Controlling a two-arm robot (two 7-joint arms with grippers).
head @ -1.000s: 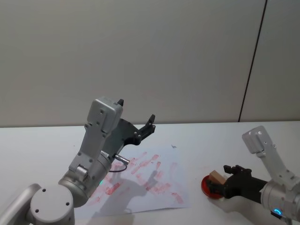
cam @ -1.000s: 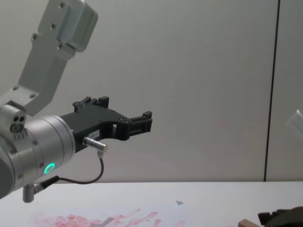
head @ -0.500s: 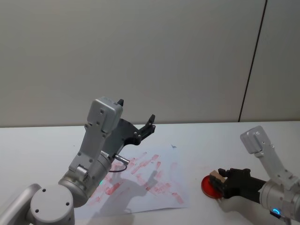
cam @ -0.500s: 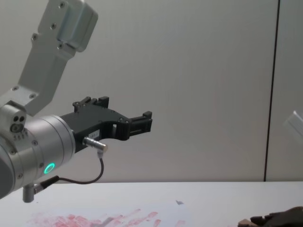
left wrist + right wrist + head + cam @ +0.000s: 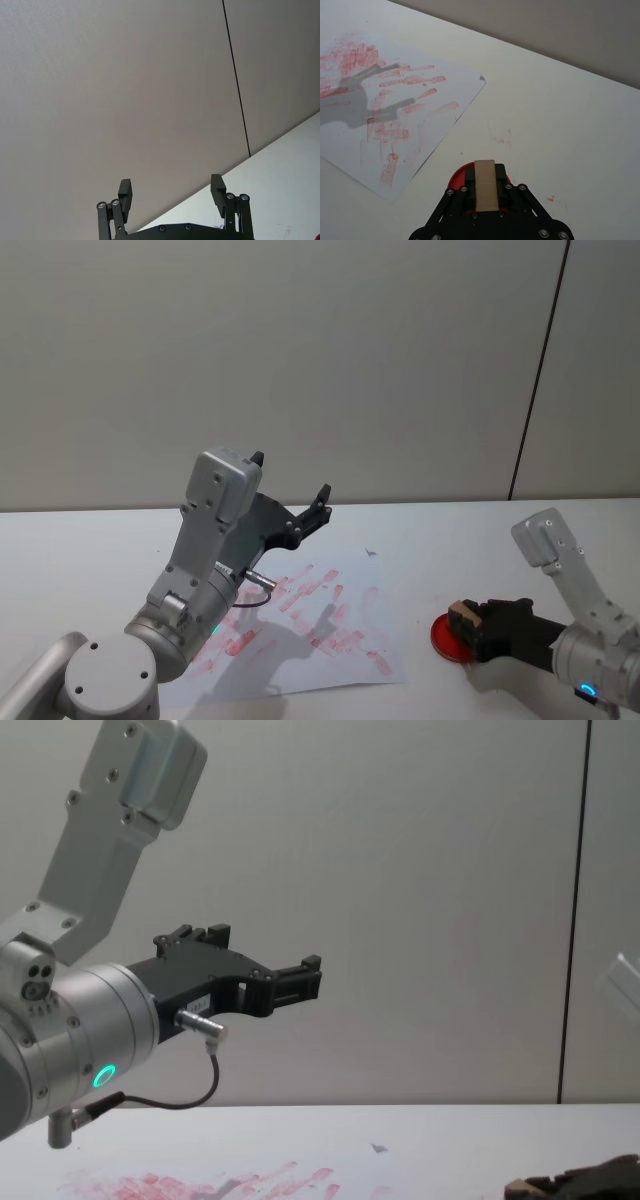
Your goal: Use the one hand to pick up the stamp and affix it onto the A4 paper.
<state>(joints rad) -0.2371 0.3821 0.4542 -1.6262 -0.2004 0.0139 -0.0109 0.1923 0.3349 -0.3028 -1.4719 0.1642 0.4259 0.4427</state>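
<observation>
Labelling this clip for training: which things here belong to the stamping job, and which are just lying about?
Job: the stamp, clamped in the jaws of the right gripper; the A4 paper.
Lying about: red disc under the stamp; left gripper, raised and open; table.

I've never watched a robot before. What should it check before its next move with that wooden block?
1. The right gripper clamps the stamp on both sides: ok.
2. The stamp sits over the red ink pad: ok.
3. Ink on its underside: cannot tell.
4. The A4 paper lies flat with bare spots left: ok.
5. The left gripper, open, hangs high above the paper: ok.
</observation>
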